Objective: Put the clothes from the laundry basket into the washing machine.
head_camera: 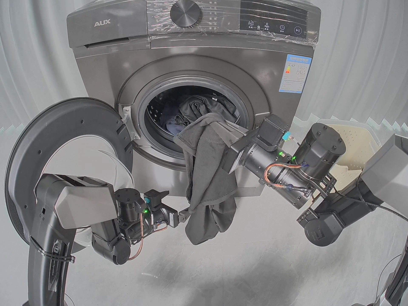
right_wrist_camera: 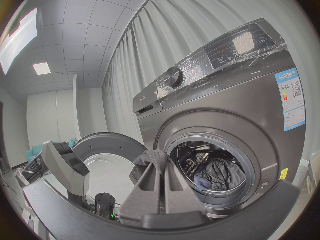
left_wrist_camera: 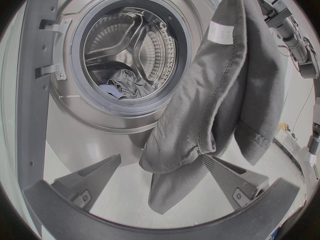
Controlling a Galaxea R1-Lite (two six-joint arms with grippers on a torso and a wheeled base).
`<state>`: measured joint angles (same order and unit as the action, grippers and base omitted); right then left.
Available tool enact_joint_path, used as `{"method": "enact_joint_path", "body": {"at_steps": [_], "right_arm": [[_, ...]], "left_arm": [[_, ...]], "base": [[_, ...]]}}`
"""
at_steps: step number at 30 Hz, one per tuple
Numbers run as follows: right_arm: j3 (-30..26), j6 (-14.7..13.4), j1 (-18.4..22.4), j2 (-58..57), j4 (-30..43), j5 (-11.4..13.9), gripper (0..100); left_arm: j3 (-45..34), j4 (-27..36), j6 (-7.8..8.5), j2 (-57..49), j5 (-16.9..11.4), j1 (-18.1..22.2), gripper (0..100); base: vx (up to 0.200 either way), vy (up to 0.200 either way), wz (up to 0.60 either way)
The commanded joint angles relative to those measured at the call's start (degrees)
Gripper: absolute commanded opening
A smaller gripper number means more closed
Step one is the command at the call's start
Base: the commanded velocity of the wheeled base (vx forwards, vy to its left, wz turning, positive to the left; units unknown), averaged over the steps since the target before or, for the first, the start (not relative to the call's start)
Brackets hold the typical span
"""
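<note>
A dark grey garment hangs in front of the washing machine's open drum mouth. My right gripper is shut on the garment's top edge, right at the drum rim. The cloth drapes down to a little below my left gripper. My left gripper sits low beside the hanging lower part, open, with the garment dangling between its fingers and covering one fingertip. More dark clothes lie inside the drum. The cream laundry basket stands at the right, behind my right arm.
The round machine door is swung fully open to the left, behind my left arm. A curtain hangs behind the machine. The bare grey floor lies in front of it.
</note>
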<state>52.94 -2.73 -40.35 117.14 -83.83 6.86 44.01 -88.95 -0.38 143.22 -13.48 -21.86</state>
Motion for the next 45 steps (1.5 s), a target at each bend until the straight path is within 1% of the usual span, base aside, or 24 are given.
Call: {"method": "enact_joint_path", "body": {"at_steps": [1, 6, 9, 11, 18, 19, 29, 33, 36, 38, 39, 42, 45], "right_arm": [[0.0, 0.0, -0.3, 0.0, 0.0, 0.0, 0], [-0.1, -0.1, -0.4, 0.2, -0.1, 0.0, 0], [-0.1, -0.2, -0.5, 0.3, -0.1, -0.7, 0], [-0.1, -0.2, -0.7, 0.4, -0.1, -0.7, 0], [-0.5, -0.3, -1.1, 0.5, -0.2, -0.7, 0], [-0.5, -0.3, -1.1, 0.5, -0.2, -0.7, 0], [-1.0, -0.3, -1.3, 0.4, -0.3, -0.7, 0], [-2.7, -0.3, -0.3, -0.1, -0.4, -0.6, 0], [-7.0, -0.3, 2.2, -0.2, -0.4, -0.4, 0], [-9.0, -0.4, 2.8, -0.2, -0.5, -0.3, 0], [-9.0, -0.4, 2.8, -0.2, -0.5, -0.3, 0], [-13.3, -1.7, 3.6, -0.2, -2.0, -0.1, 0], [-16.6, -1.8, 4.4, -0.2, -2.9, 0.2, 0]], "left_arm": [[2.0, -0.1, -0.15, 2.1, 0.2, -0.1, 100], [2.4, -0.1, -0.41, 2.0, 0.1, -0.1, 100], [2.5, -0.1, -0.41, 1.9, 0.1, -0.5, 100], [2.7, -0.1, -0.41, 1.9, 0.1, -0.6, 100], [5.1, -0.1, -0.68, 2.5, 0.7, -0.3, 100], [5.1, -0.1, -0.68, 2.6, 0.7, -0.3, 0], [6.7, -0.1, -0.68, 3.0, 0.7, -0.9, 0], [6.7, -0.2, -0.85, 1.9, 0.8, -0.2, 0], [4.6, -0.3, -1.2, -2.6, 1.2, 0.8, 0], [3.2, -0.3, -1.64, -5.0, 1.4, 0.8, 0], [3.2, -0.3, -1.64, -5.0, 1.4, 0.8, 0], [-2.4, -0.2, -1.73, -11.9, 1.4, 0.9, 0], [-7.1, -0.2, -1.73, -17.5, 1.3, 0.9, 0]], "base": [[0.0, 0.0, 0.0], [0.0, 0.0, 0.0], [0.0, 0.0, 0.0], [0.0, 0.0, 0.0], [0.0, 0.0, 0.0], [0.0, 0.0, 0.0], [0.0, 0.0, 0.0], [0.0, 0.0, 0.0], [0.0, 0.0, 0.0], [0.0, 0.0, 0.0], [0.0, 0.0, 0.0], [0.0, 0.0, 0.0], [0.0, 0.0, 0.0]]}}
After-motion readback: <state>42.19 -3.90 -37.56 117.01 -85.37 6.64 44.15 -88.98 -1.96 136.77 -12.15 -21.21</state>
